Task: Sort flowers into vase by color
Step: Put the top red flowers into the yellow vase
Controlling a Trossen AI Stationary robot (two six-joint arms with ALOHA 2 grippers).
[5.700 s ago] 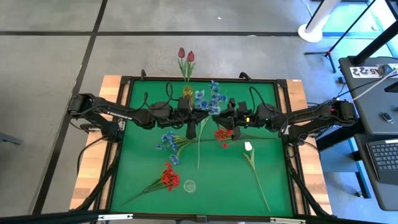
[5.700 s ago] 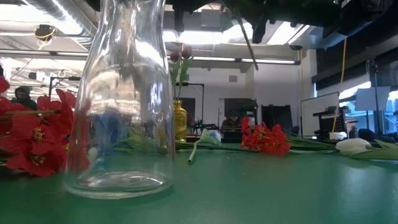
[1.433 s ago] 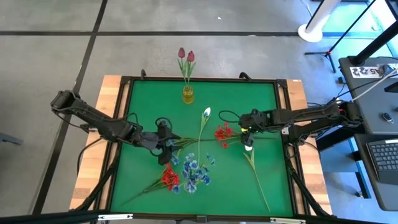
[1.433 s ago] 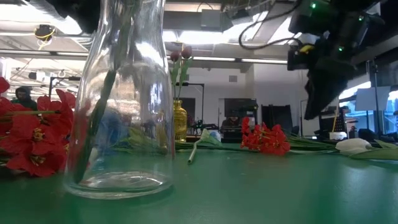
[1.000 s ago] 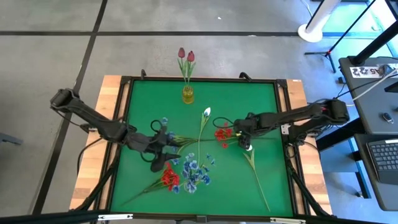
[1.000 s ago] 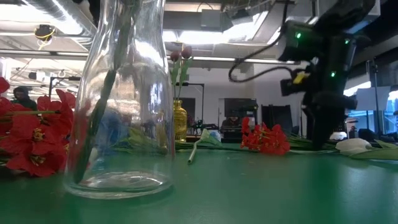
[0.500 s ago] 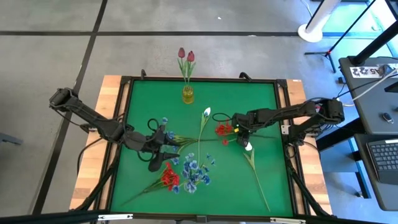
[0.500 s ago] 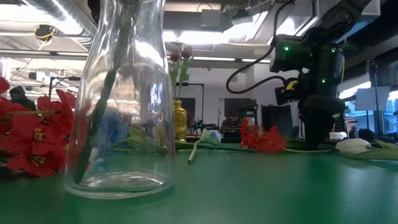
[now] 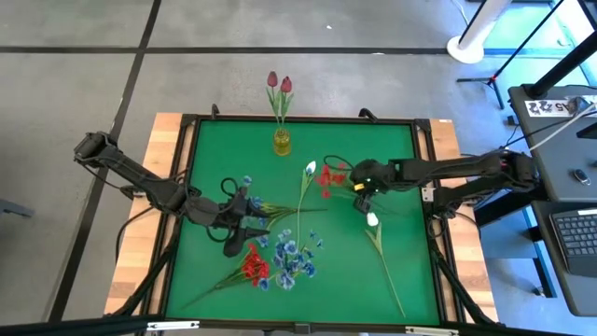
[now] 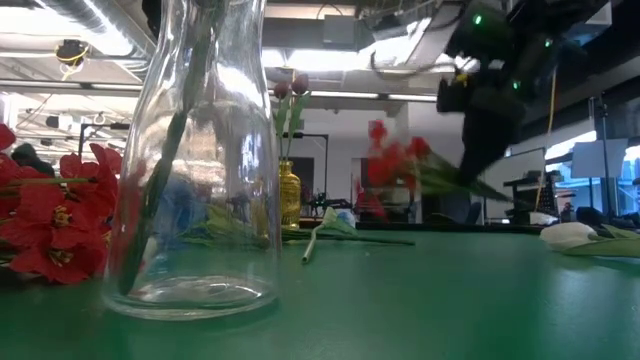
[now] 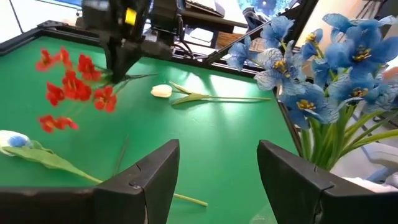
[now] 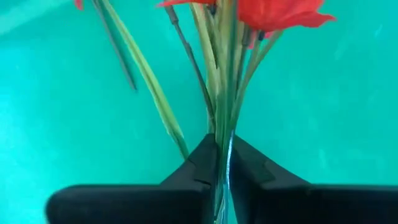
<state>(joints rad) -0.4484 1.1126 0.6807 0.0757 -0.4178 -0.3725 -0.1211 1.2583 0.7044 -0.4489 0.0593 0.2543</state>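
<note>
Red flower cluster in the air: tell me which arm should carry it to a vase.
Right. The right tool is already shut on the red flower cluster; the left tool is open, holding nothing.

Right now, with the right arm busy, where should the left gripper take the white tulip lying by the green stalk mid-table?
Grip the white tulip on its thin stem below the bud, coming from above: it lies flat on the table, stem bare. The left gripper is open.

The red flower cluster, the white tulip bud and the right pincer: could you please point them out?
red flower cluster (image 9: 328, 175), high view, on its blossoms
white tulip bud (image 9: 372, 219), high view, on the bud
right pincer (image 12: 222, 163), right wrist view, between its fingertips
</note>
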